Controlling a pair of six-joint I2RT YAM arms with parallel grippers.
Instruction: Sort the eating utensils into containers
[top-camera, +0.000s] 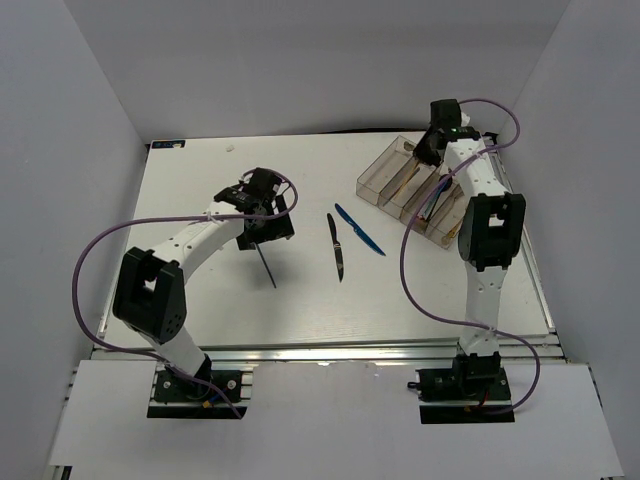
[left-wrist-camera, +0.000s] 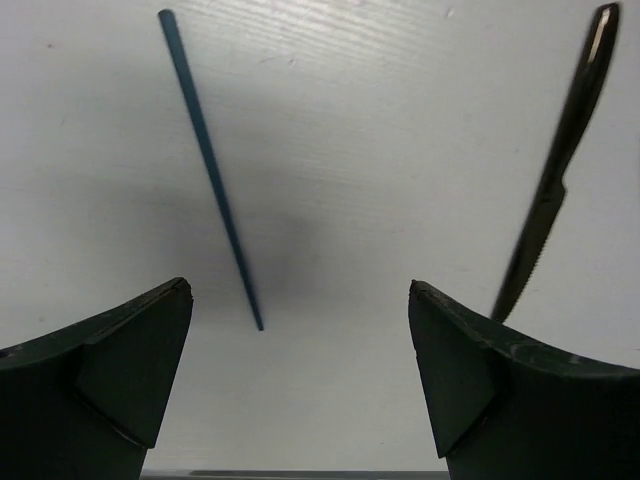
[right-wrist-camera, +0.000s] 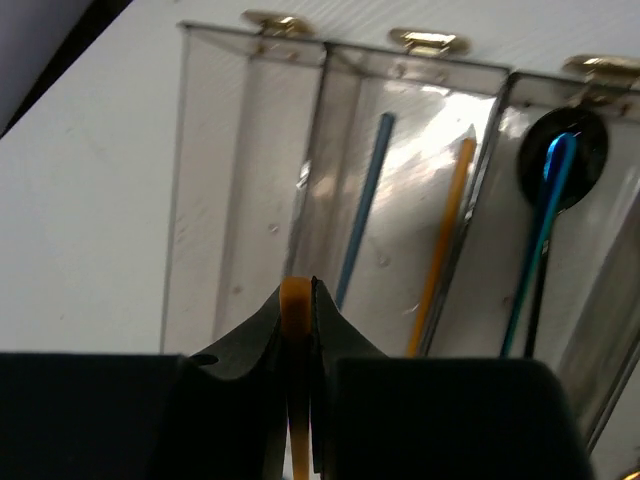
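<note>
My right gripper (right-wrist-camera: 298, 290) is shut on an orange chopstick (right-wrist-camera: 295, 305) and holds it over the left end of the smoky-grey tray (right-wrist-camera: 245, 190); the top view shows this gripper (top-camera: 430, 150) above the tray's (top-camera: 375, 178) far end. One compartment holds a blue chopstick (right-wrist-camera: 365, 210) and an orange chopstick (right-wrist-camera: 442, 245); the one to its right holds a blue utensil (right-wrist-camera: 540, 240) over a black one. My left gripper (left-wrist-camera: 300, 310) is open and empty above the table, near a thin blue chopstick (left-wrist-camera: 212, 170). A black knife (left-wrist-camera: 555, 170) lies to the right.
In the top view the black knife (top-camera: 336, 247) and a blue knife (top-camera: 360, 230) lie side by side at mid-table, between the thin chopstick (top-camera: 268, 266) and the tray. The table's white walls rise at the left, right and back.
</note>
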